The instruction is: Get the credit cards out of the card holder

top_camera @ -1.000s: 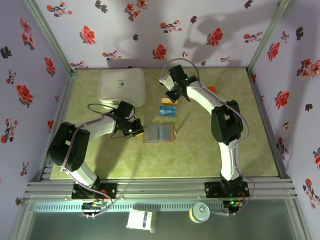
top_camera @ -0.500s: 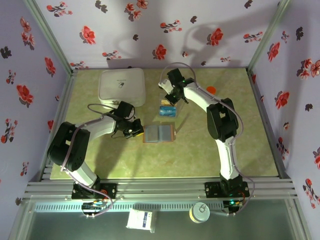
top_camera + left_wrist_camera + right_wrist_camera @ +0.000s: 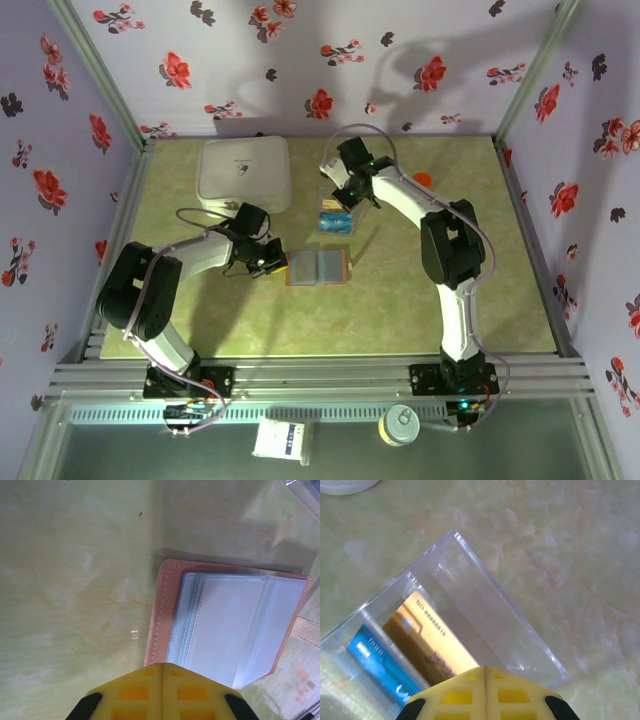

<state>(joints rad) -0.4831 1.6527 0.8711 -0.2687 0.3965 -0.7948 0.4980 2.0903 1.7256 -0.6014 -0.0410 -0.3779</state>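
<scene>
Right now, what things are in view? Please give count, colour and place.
credit cards: two seen, yellow-orange and blue, inside the clear tray
clear tray: one, transparent, beyond the card holder
card holder: one, tan, lying open, table middle
white box: one, far left of table
small orange thing: one, right of the tray
table: one, yellow-green
left arm: one, jaws shut, beside the card holder
right arm: one, jaws shut, over the clear tray
</scene>
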